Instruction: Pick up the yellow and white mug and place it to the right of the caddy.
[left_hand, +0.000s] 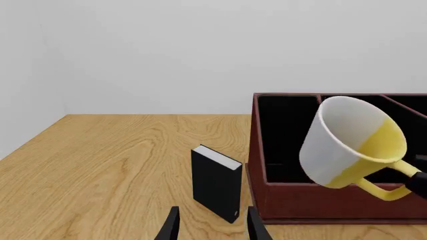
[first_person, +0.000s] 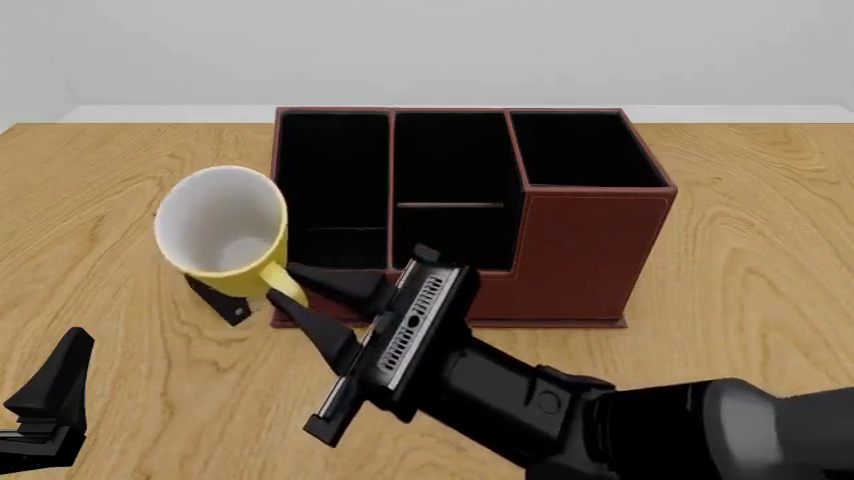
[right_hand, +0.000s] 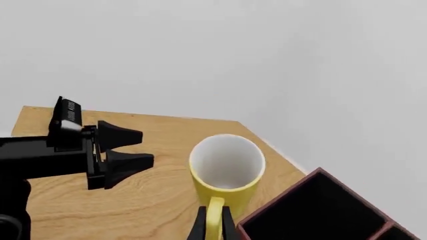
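My right gripper is closed on the handle of the yellow and white mug, held tilted in the air at the left end of the caddy. My left gripper is parted and holds nothing. I should carry the mug high over the caddy, then lower it upright past its right wall

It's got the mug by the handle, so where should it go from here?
Probably carry it rightward, above the caddy. The right gripper grips the yellow and white mug by its handle, lifted at the caddy's left end; the bare table on its right is the goal.
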